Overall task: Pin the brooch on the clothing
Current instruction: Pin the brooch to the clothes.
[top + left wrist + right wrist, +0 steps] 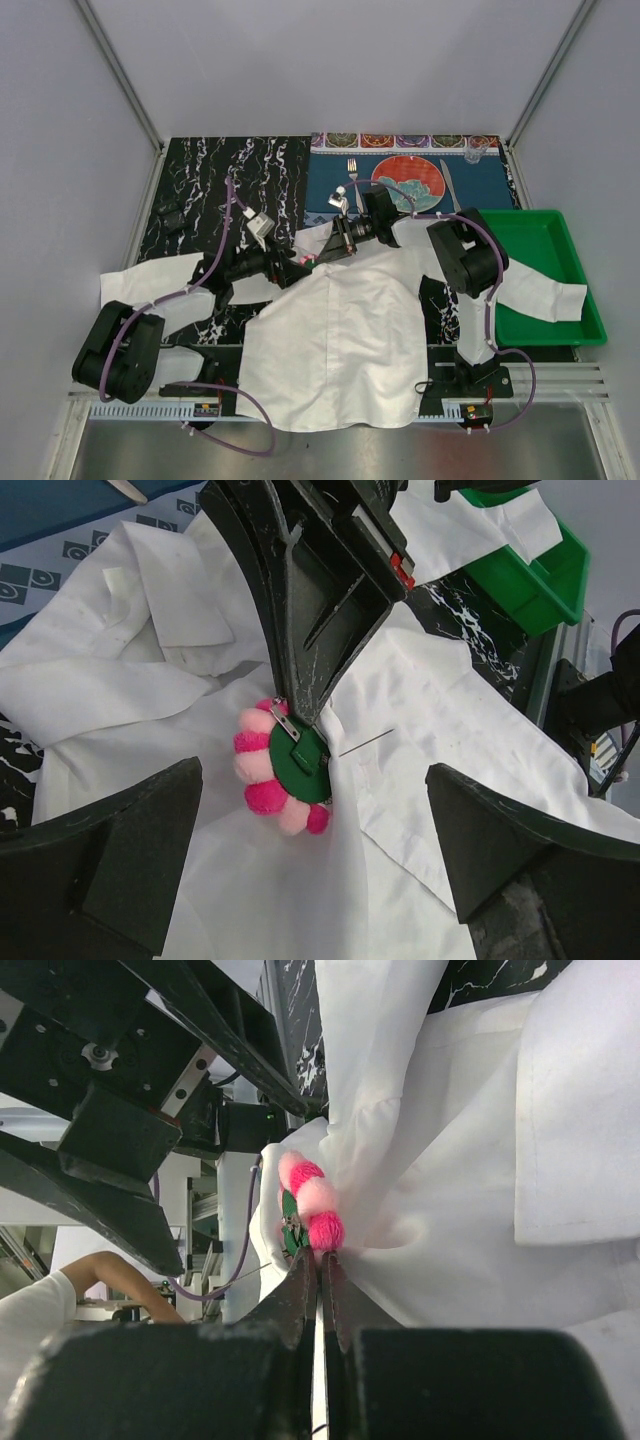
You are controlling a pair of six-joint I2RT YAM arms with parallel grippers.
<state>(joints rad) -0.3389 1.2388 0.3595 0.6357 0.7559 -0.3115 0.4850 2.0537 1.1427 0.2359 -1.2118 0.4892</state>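
The white shirt (340, 330) lies spread over the table, collar toward the far side. The brooch (306, 260), pink and red pom-pom petals on a green backing, stands on edge against a raised fold of the shirt (450, 730). My right gripper (330, 248) is shut on the brooch's edge (310, 1200); its thin pin (365, 743) sticks out over the fabric. My left gripper (295, 262) is wide open, its fingers (120, 850) on either side of the brooch (285, 770) and not touching it. In the right wrist view the shirt (480, 1160) bunches around the brooch.
A green tray (560, 240) holds the shirt's right sleeve. A red-and-teal plate (408, 182), fork (352, 170) and knife (450, 185) lie on a blue placemat at the back. A black marbled mat (200, 180) covers the left side.
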